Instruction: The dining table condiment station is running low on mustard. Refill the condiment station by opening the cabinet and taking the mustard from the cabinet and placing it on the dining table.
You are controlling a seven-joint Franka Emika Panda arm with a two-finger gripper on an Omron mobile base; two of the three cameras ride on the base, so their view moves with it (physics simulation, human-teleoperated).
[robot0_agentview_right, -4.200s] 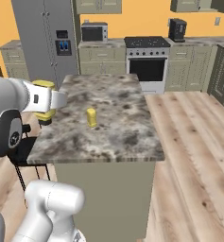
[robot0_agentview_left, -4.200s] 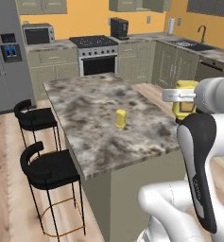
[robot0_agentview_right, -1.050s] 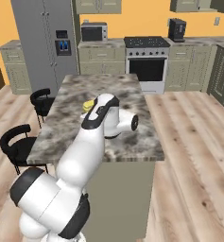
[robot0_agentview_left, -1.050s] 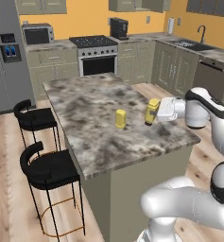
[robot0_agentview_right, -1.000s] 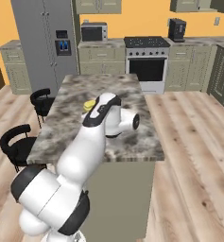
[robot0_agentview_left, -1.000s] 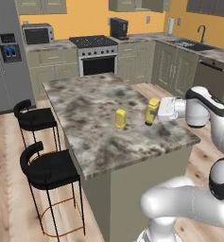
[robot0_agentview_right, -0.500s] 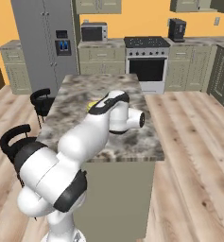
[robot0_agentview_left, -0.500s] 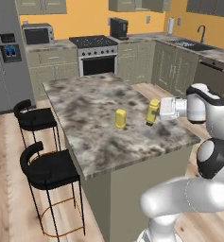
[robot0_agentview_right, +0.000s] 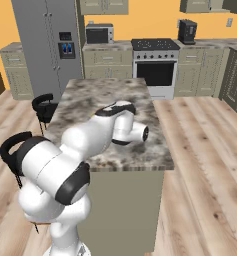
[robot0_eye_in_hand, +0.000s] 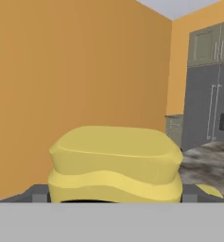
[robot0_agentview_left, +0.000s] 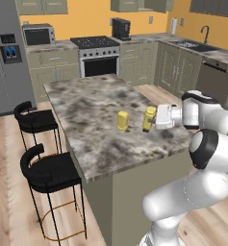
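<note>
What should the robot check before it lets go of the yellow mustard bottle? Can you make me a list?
1. Mustard is over the dining table: ok.
2. Bottle stands upright: not yet, it leans to the right in the left base view.
3. Bottle's bottom rests on the marble: cannot tell, it looks very close.
4. Room beside the other yellow container: ok, a gap separates them.
5. Far enough from the table's edge: ok, marble shows all around it.
6. Pincer holds the bottle: ok, it appears shut on it.

2 base views flanking dining table
</note>
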